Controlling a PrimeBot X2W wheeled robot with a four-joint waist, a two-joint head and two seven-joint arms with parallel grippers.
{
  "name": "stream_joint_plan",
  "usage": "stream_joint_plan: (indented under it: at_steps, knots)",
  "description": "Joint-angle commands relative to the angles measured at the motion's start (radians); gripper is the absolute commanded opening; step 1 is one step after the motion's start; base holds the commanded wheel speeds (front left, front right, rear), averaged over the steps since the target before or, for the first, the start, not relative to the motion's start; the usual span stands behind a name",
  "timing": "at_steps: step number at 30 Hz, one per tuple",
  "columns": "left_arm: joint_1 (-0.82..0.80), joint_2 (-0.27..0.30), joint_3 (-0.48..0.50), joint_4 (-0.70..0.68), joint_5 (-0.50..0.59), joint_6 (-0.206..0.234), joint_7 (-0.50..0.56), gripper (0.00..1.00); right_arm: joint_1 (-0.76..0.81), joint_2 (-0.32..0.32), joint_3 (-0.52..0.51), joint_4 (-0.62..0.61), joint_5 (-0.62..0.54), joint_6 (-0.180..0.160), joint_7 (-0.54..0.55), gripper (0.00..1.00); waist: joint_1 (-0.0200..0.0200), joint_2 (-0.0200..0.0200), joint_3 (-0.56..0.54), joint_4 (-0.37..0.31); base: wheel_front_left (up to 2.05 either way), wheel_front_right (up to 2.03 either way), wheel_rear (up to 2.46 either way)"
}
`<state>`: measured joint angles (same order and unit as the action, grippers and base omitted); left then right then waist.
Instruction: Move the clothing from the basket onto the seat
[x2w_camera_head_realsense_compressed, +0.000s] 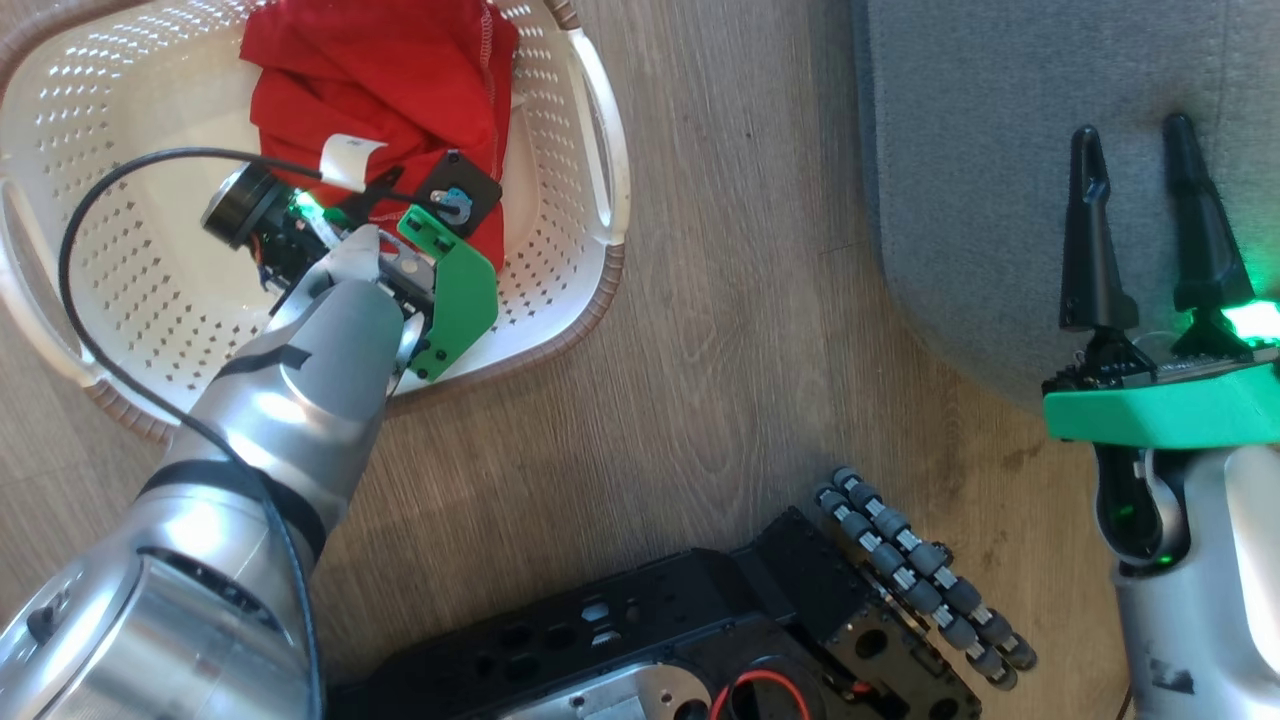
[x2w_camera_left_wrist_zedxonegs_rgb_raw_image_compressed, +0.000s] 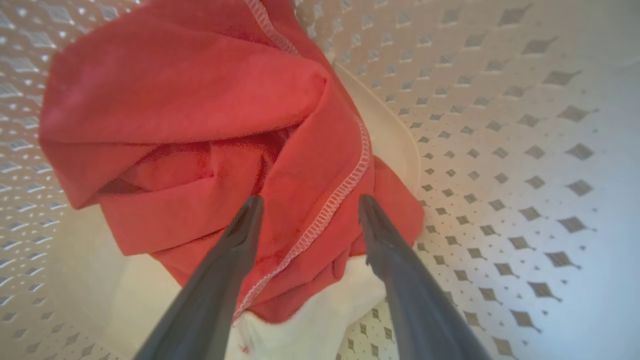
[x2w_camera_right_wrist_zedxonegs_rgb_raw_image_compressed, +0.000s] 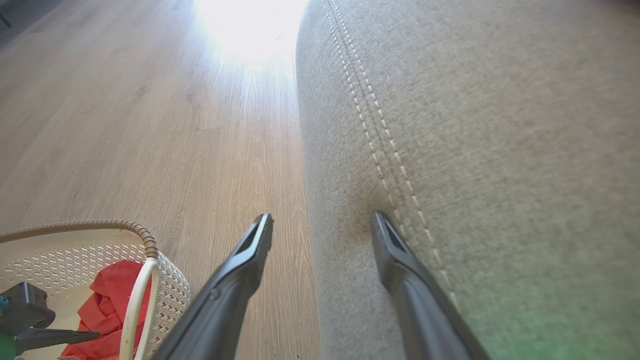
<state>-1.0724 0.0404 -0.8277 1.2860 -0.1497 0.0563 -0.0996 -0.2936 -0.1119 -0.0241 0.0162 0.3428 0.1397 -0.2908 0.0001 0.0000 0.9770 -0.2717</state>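
Note:
The clothing (x2w_camera_head_realsense_compressed: 385, 70) is a crumpled bright-red heap at the far end of the cream basket (x2w_camera_head_realsense_compressed: 120, 250). A white-stitched hem (x2w_camera_left_wrist_zedxonegs_rgb_raw_image_compressed: 345, 187) runs across its top fold, and a white panel (x2w_camera_left_wrist_zedxonegs_rgb_raw_image_compressed: 320, 320) shows underneath. My left gripper (x2w_camera_left_wrist_zedxonegs_rgb_raw_image_compressed: 308, 200) reaches down into the basket and stands open, its fingers straddling the hem close over the fabric. In the head view the left gripper (x2w_camera_head_realsense_compressed: 370, 195) is mostly hidden by its wrist. My right gripper (x2w_camera_head_realsense_compressed: 1132, 130) is open and holds nothing, above the edge of the grey seat (x2w_camera_head_realsense_compressed: 1000, 150). The seat's pale stitching (x2w_camera_right_wrist_zedxonegs_rgb_raw_image_compressed: 380, 150) runs beside one right fingertip.
Wood floor (x2w_camera_head_realsense_compressed: 720, 300) separates the basket from the seat. My black base with its roller wheel (x2w_camera_head_realsense_compressed: 920, 570) sits at the bottom. A black cable (x2w_camera_head_realsense_compressed: 90, 210) loops over the basket's left side. The basket's brown rim (x2w_camera_right_wrist_zedxonegs_rgb_raw_image_compressed: 125, 225) and white handle (x2w_camera_right_wrist_zedxonegs_rgb_raw_image_compressed: 135, 300) show in the right wrist view.

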Motion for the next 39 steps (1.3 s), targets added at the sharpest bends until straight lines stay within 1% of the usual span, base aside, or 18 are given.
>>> stream_joint_plan:
  at_steps: [1,6,11,20,26,32,33,34,35,39]
  knots:
    - [0.007,0.01,0.003,-0.001,-0.008,0.014,0.021,1.0,0.063,-0.028,-0.007,0.022,0.009,-0.009,0.029,1.0,-0.0001,0.0,0.004,0.002,0.0,0.0,0.0]
    - [-0.005,0.01,0.004,0.002,-0.032,0.067,0.092,1.0,0.09,-0.025,0.003,-0.049,-0.009,-0.009,0.029,1.0,-0.0001,0.0,0.015,0.009,0.0,0.0,0.0]
    - [-0.022,0.01,-0.002,0.003,-0.053,0.087,0.129,1.0,0.109,-0.02,0.017,-0.117,-0.027,-0.009,0.029,1.0,-0.0001,0.0,0.03,0.016,0.0,0.0,0.0]
    - [-0.028,0.01,-0.034,0.004,-0.083,0.072,0.235,1.0,0.134,-0.006,0.038,-0.24,-0.043,-0.009,0.069,1.0,-0.0001,0.0,0.049,0.032,0.0,0.0,0.0]
    - [-0.032,0.01,-0.074,-0.019,-0.106,0.049,0.305,1.0,0.152,-0.011,0.03,-0.255,-0.067,-0.009,0.088,1.0,-0.0001,0.0,0.058,0.041,0.0,0.0,0.0]
    - [-0.041,0.01,-0.109,-0.023,-0.124,0.059,0.324,1.0,0.157,-0.01,0.03,-0.284,-0.068,-0.009,0.102,1.0,-0.0001,0.0,0.062,0.047,0.0,0.0,0.0]
    - [-0.041,0.01,-0.111,-0.024,-0.131,0.061,0.328,0.95,0.159,-0.012,0.029,-0.287,-0.069,-0.009,0.104,1.0,-0.0001,0.0,0.063,0.048,0.0,0.0,0.0]
    - [-0.041,0.01,-0.114,-0.025,-0.138,0.062,0.333,0.35,0.161,-0.013,0.028,-0.289,-0.07,-0.009,0.106,1.0,-0.0001,0.0,0.064,0.049,0.0,0.0,0.0]
    - [-0.042,0.01,-0.116,-0.028,-0.144,0.064,0.332,0.0,0.162,-0.013,0.027,-0.29,-0.07,-0.009,0.107,1.0,-0.0001,0.0,0.065,0.05,0.0,0.0,0.0]
    - [-0.047,0.01,-0.13,-0.032,-0.164,0.075,0.321,0.0,0.162,-0.013,0.026,-0.294,-0.071,-0.009,0.111,1.0,-0.0001,0.0,0.065,0.054,0.0,0.0,0.0]
